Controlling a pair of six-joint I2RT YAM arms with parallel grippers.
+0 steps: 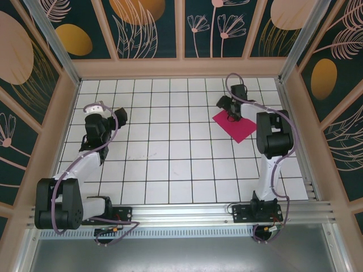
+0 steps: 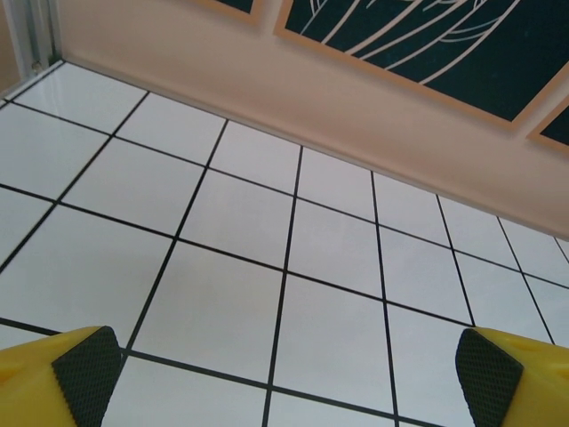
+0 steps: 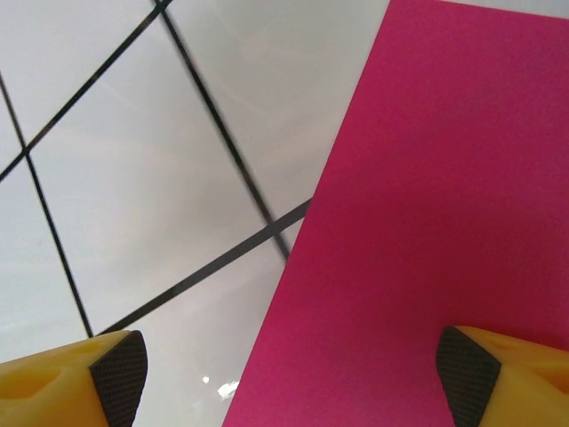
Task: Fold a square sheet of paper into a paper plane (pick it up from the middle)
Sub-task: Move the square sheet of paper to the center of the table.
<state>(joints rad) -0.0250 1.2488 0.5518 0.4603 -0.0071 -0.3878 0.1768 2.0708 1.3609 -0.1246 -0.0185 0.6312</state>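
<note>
Paper (image 1: 235, 126) flat near far right corner of table (image 1: 164, 170) | right gripper (image 3: 289, 374) straddles its edge, jaws spread | left gripper (image 2: 289, 369) jaws spread too

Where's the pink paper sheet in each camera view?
Top external: pink sheet right of centre, flat on the table, its far corner under the right hand.
Left wrist: faces white tiles and the far wall.
Right wrist: pink sheet covers the right half, edge running diagonally.
Shared landmark: the black grid lines.
</note>
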